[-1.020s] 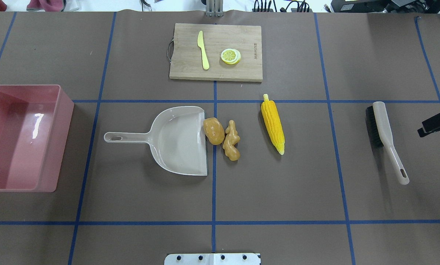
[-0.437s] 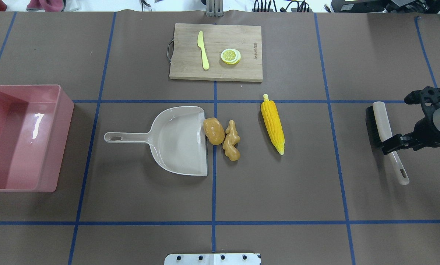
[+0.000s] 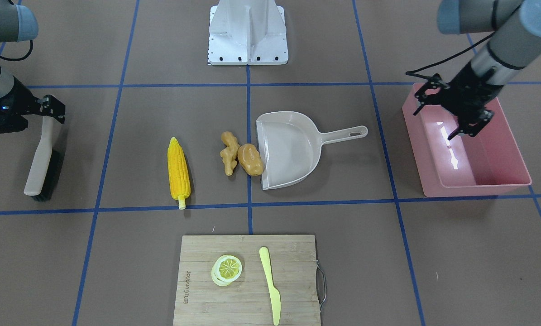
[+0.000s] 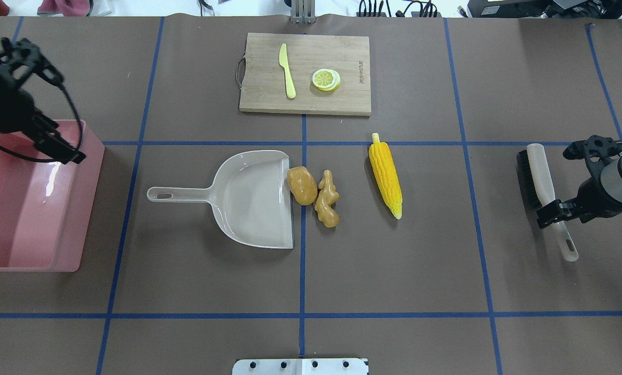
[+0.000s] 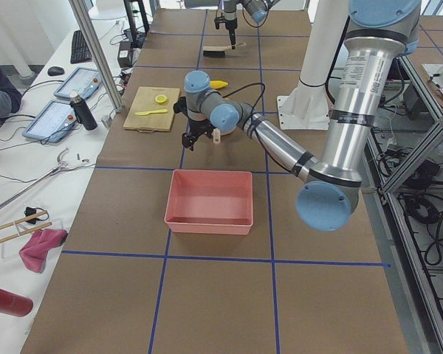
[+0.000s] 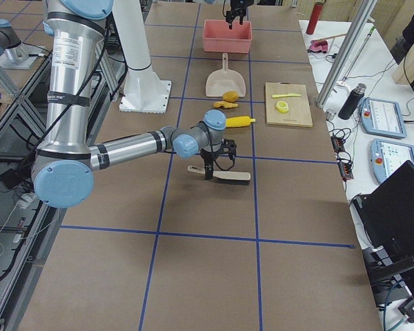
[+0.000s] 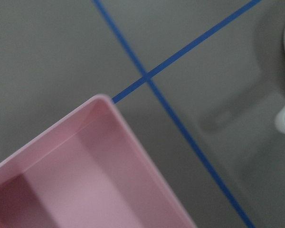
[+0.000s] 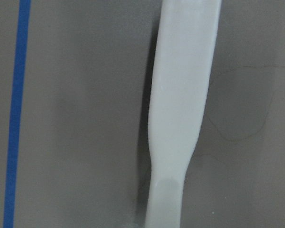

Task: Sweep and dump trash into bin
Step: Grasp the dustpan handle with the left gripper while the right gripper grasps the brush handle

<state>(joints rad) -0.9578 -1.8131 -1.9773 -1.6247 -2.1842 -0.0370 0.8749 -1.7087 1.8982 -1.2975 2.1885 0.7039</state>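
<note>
Count: one corn cob (image 4: 386, 179), one ginger root (image 4: 327, 199) and one potato (image 4: 302, 185) mid-bench, potato at the lip of the one dustpan (image 4: 248, 198). One pink bin (image 4: 84, 208) at left edge, one brush (image 4: 542, 172) near right edge. My left pincer (image 3: 435, 120), fingers apart, hangs over the bin's far corner; it wasn't in view a second ago. Right pincer (image 4: 553, 208), spread, straddles the brush handle.
</note>
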